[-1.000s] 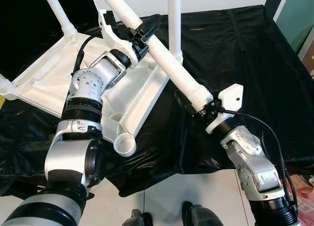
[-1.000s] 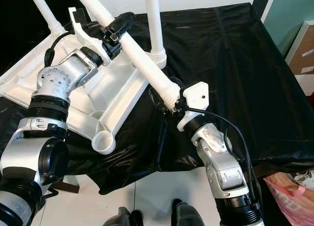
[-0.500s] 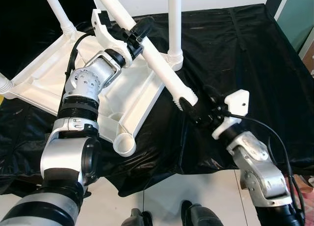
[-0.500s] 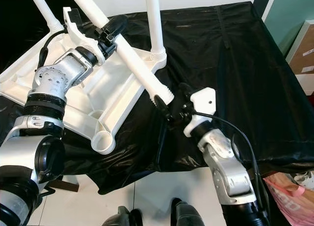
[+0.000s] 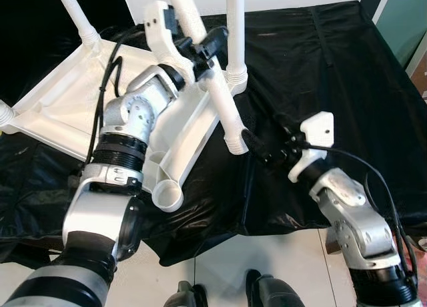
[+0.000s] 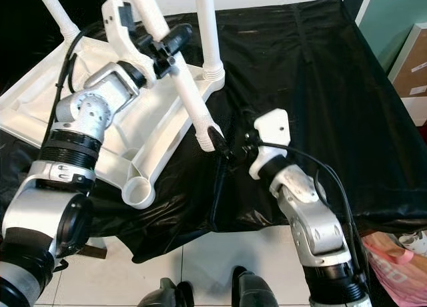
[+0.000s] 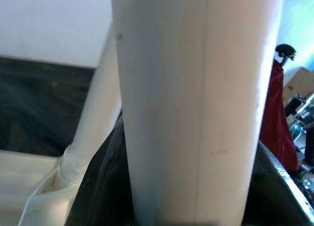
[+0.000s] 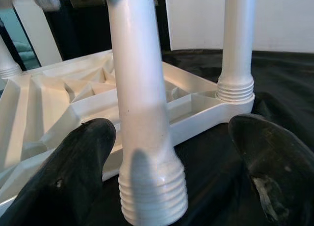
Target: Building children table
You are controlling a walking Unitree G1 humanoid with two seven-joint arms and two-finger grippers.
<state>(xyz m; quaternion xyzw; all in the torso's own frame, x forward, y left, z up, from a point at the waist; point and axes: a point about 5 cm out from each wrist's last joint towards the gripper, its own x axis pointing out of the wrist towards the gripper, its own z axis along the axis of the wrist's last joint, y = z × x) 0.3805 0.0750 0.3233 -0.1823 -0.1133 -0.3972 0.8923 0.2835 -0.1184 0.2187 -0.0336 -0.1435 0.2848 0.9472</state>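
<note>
Steeper now, table leg [image 5: 212,80] pinched by left end effector [image 5: 203,50]; right end effector [image 5: 257,147] spread, released.

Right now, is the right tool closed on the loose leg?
No, the right tool is open, its fingers standing apart on both sides of the leg without touching it.

Head stereo pair looks down over both arms; wrist cams sit very close, both sharing the white leg [image 8: 142,113].
</note>
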